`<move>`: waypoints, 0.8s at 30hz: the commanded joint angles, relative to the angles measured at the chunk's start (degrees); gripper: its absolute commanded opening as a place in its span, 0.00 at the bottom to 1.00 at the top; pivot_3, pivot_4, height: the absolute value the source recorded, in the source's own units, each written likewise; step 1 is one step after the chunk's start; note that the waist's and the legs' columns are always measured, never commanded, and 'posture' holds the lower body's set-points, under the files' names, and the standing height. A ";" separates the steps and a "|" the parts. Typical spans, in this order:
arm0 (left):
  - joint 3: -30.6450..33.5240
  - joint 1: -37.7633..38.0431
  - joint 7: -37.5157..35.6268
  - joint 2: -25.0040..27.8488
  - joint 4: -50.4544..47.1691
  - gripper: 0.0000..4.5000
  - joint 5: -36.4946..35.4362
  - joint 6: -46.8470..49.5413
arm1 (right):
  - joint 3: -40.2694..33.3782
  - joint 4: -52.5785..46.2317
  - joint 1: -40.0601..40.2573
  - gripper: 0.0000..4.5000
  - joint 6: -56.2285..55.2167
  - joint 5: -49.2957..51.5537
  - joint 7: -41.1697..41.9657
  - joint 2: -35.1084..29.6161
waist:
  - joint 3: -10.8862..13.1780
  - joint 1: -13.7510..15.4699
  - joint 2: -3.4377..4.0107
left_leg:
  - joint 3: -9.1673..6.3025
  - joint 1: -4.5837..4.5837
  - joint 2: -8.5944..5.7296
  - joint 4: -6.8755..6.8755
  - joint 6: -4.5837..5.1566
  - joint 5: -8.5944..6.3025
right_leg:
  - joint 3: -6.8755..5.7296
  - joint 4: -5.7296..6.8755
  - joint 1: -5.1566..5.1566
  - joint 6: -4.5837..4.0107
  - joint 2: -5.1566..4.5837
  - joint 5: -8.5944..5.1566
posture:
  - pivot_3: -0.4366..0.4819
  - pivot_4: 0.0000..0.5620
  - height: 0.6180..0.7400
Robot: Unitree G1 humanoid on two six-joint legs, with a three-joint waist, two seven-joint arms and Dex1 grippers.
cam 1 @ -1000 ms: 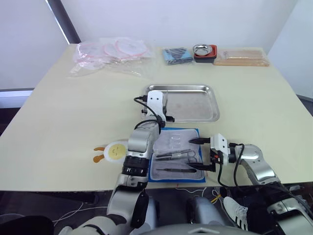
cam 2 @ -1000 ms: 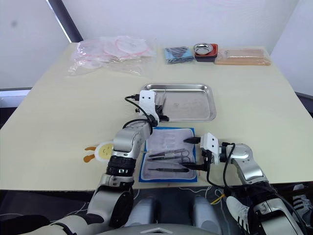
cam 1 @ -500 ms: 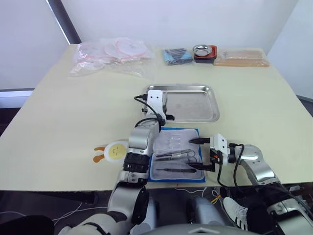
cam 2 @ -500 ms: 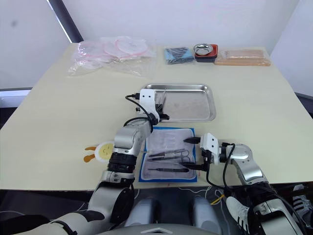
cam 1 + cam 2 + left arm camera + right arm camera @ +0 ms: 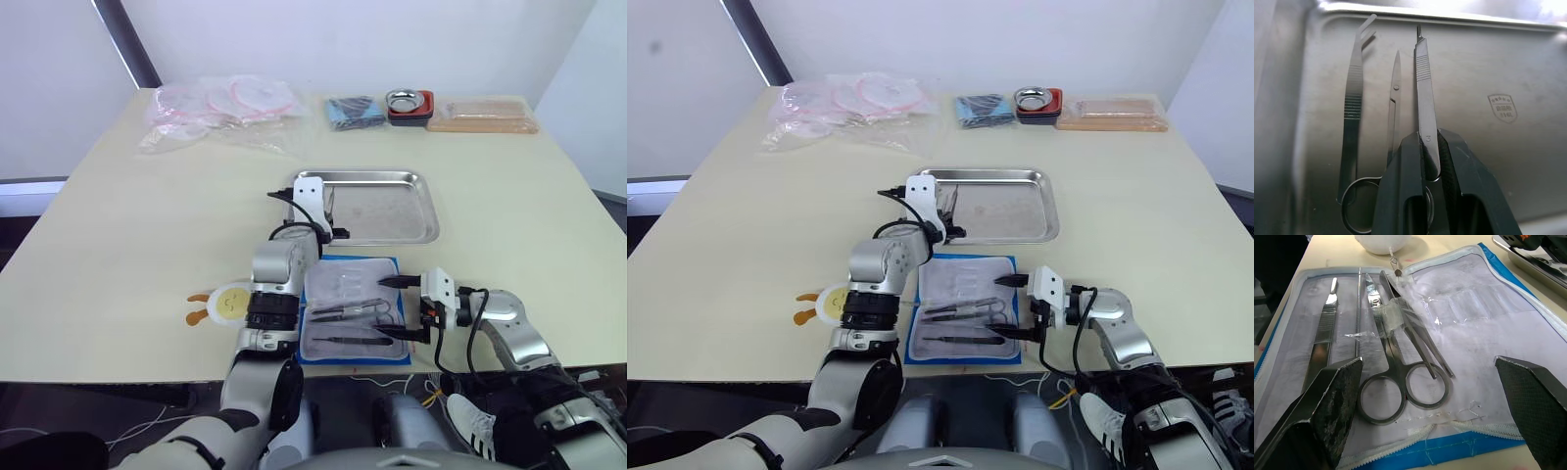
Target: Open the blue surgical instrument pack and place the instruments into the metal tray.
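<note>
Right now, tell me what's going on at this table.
The blue surgical instrument pack lies open near the table's front edge, and tools are being moved from it into the metal tray just beyond. The left gripper is over the tray's left end, shut on a scalpel handle; bent tweezers and scissors already lie in the tray. The right gripper hangs open at the pack's right side, where scissors and other tools wait in the pockets.
</note>
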 commanded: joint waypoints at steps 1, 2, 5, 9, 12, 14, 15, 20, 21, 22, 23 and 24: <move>0.02 -0.41 0.12 -0.47 -1.11 0.01 -0.73 1.16 | 3.42 4.36 3.51 1.00 1.91 -3.60 -0.17 0.45 | 0.00 0.00 0.00 | -0.02 0.00 0.00 0.00 0.00 0.00 | 0.00 0.00 0.00 0.00 0.00 0.00 | 0.48 0.27 1.00; -0.04 -0.40 0.15 -0.43 -1.20 0.01 -0.80 1.22 | 3.45 4.36 3.50 1.00 1.90 -3.59 -0.15 0.45 | 0.00 -0.01 0.00 | -0.04 0.00 0.00 0.00 0.00 0.00 | 0.00 0.00 0.00 0.00 0.00 0.00 | 0.48 0.27 1.00; 0.34 -0.33 0.66 -0.41 -1.33 0.01 -0.90 1.01 | 3.48 4.41 3.39 1.00 1.83 -3.62 -0.12 0.44 | 0.00 -0.03 0.00 | -0.07 0.00 0.00 0.00 0.00 0.00 | 0.00 0.00 0.00 0.00 0.00 0.00 | 0.48 0.27 1.00; 1.08 -0.09 0.74 -0.25 -1.89 0.21 -1.42 1.13 | 3.46 4.57 3.28 1.00 1.71 -3.66 -0.14 0.45 | 0.01 -0.06 0.00 | -0.09 0.00 0.00 0.00 0.00 0.00 | 0.01 -0.01 -0.01 0.00 0.00 0.00 | 0.48 0.27 1.00; 1.00 -0.16 1.27 -0.22 -1.99 0.49 -1.05 0.82 | 3.47 4.64 3.29 1.00 1.73 -3.64 -0.13 0.47 | 0.01 -0.09 0.00 | -0.10 0.00 0.00 -0.01 0.00 0.00 | 0.01 -0.02 -0.01 0.00 0.00 0.00 | 0.48 0.27 1.00; 0.98 -0.45 1.40 -0.18 -1.71 0.69 -0.92 0.60 | 3.43 4.84 3.17 1.00 1.65 -3.64 -0.04 0.46 | 0.01 -0.12 0.00 | -0.11 -0.01 0.00 -0.01 0.00 0.00 | 0.01 -0.03 -0.01 0.00 0.00 0.00 | 0.48 0.27 1.00; 1.27 -0.66 1.44 -0.29 -1.73 0.69 -1.16 0.73 | 3.42 4.90 3.14 1.00 1.61 -3.66 -0.04 0.46 | 0.01 -0.14 0.00 | -0.12 -0.01 0.00 -0.02 0.00 0.00 | 0.01 -0.03 -0.01 0.01 0.00 -0.01 | 0.48 0.27 1.00; -1.97 -1.36 -1.50 1.91 -3.09 0.69 -0.32 -1.56 | 3.37 4.94 3.12 1.00 1.52 -3.65 0.01 0.42 | 0.04 -0.25 -0.01 | -0.16 -0.01 0.00 -0.03 -0.01 0.00 | 0.00 -0.04 -0.01 0.01 -0.01 -0.01 | 0.48 0.27 1.00; -2.38 -1.41 -2.19 2.18 -3.30 0.69 -0.34 -2.22 | 3.38 4.96 3.11 1.00 1.51 -3.66 0.02 0.42 | 0.04 -0.27 -0.01 | -0.15 -0.03 0.00 -0.03 -0.01 0.00 | -0.01 -0.05 -0.02 0.01 0.00 0.00 | 0.48 0.27 1.00; -3.09 -1.43 -3.13 2.73 -4.00 0.69 -0.45 -2.40 | 3.39 4.95 3.12 1.00 1.49 -3.68 0.06 0.41 | 0.04 -0.31 -0.01 | -0.16 -0.03 0.00 -0.03 -0.01 0.00 | -0.01 -0.05 -0.02 0.00 0.00 0.00 | 0.48 0.27 1.00; -3.54 -1.43 -4.04 3.10 -4.60 0.69 -0.63 -3.10 | 3.39 4.95 3.11 1.00 1.47 -3.68 0.08 0.42 | 0.04 -0.34 -0.01 | -0.16 -0.03 0.00 -0.04 -0.01 0.00 | 0.00 -0.07 -0.02 -0.01 -0.01 0.00 | 0.48 0.27 1.00; -4.35 -1.42 -5.20 3.78 -5.18 0.69 -0.68 -3.37 | 3.39 4.97 3.10 1.00 1.45 -3.69 0.09 0.43 | 0.04 -0.37 -0.01 | -0.17 -0.04 0.00 -0.04 -0.01 0.00 | -0.01 -0.08 -0.02 -0.02 -0.01 0.01 | 0.48 0.27 1.00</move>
